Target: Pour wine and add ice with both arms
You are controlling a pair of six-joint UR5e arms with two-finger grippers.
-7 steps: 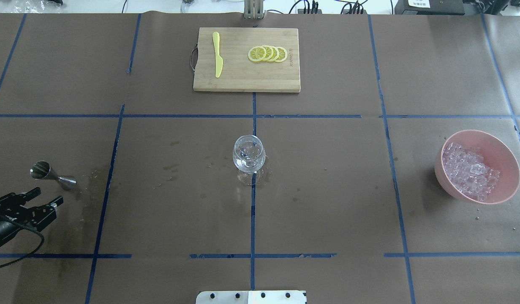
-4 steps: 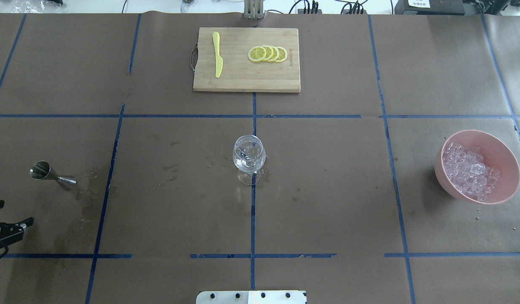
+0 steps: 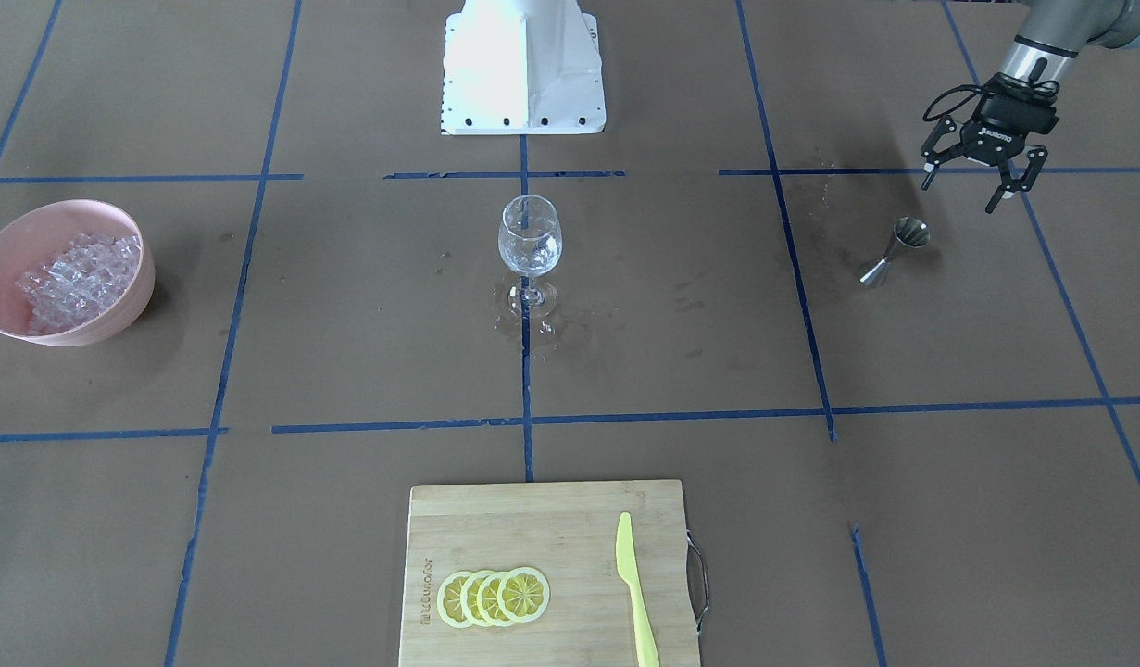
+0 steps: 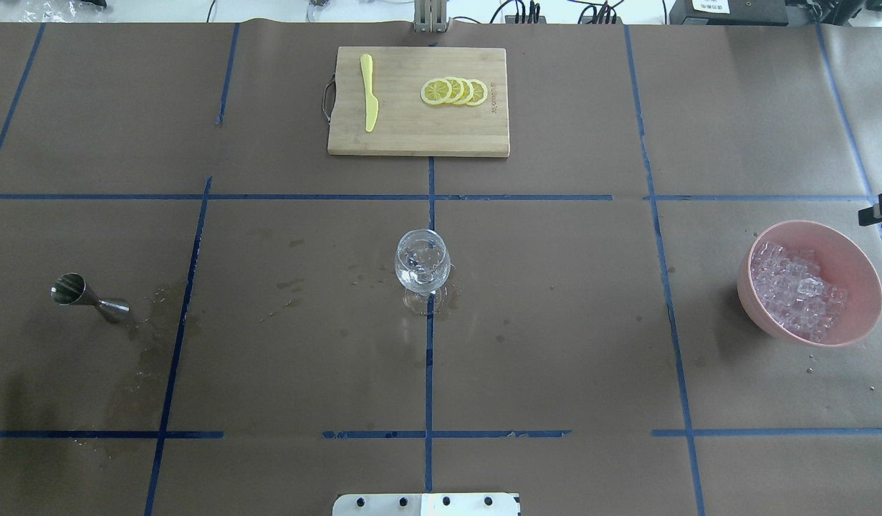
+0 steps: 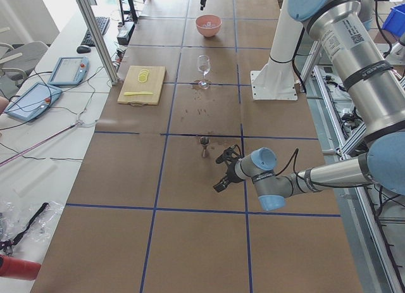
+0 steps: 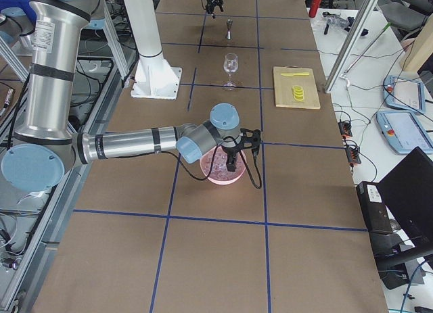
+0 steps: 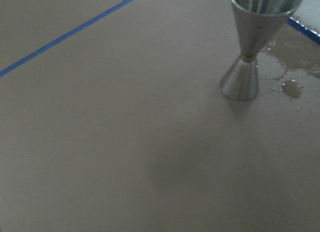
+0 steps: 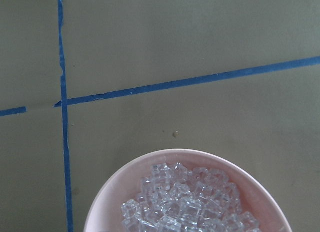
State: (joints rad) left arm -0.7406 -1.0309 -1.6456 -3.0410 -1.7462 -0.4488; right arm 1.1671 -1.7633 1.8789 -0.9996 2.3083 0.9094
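Observation:
A steel jigger [image 4: 89, 297] stands upright on the brown table, also in the left wrist view [image 7: 257, 46]. My left gripper [image 3: 963, 190] is open and empty, raised to the near left of the jigger and apart from it. A wine glass [image 4: 422, 269] stands at the table's middle with a little clear content; I see no dark wine. The ice [image 4: 795, 290] is heaped in a pink bowl [image 4: 863, 265]. My right gripper [image 6: 238, 156] hovers over the bowl's far rim, fingers apart, holding nothing. The right wrist view shows the ice [image 8: 185, 207] below.
A wooden cutting board [image 4: 412, 136] at the far side carries lemon slices [image 4: 455, 92] and a yellow knife [image 4: 369, 93]. Wet spots [image 7: 292, 89] lie by the jigger and around the glass foot. The white robot base [image 3: 523, 65] stands at the near edge.
My left gripper has drawn back from the jigger, leftward and almost out of the overhead view. A finger of my right gripper has come in at that view's right edge.

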